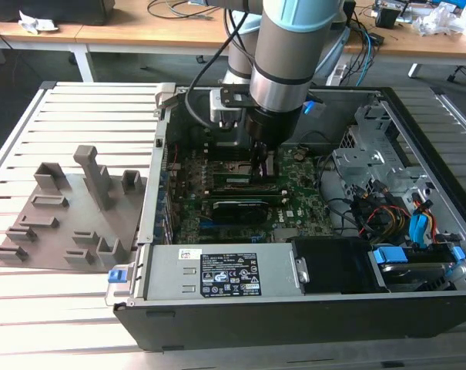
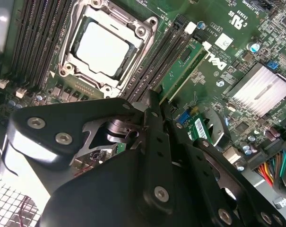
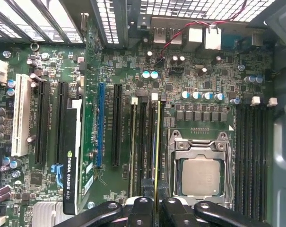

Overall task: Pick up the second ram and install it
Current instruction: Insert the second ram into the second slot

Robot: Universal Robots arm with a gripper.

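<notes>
gripper [image 1: 265, 158] low inside open case [image 1: 294, 320], centre of exterior view; fingers [image 3: 143, 206] pinch second ram [image 3: 157, 142], stick on edge above slot [image 3: 155, 99] just beside cpu socket [image 3: 199, 177], probably held upright to meet slot squarely. first wrist view gives its thin edge along slot; second wrist view, green face.

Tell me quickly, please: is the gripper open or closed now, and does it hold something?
The gripper: closed, holding the second ram on edge, close beside the CPU socket.
</notes>
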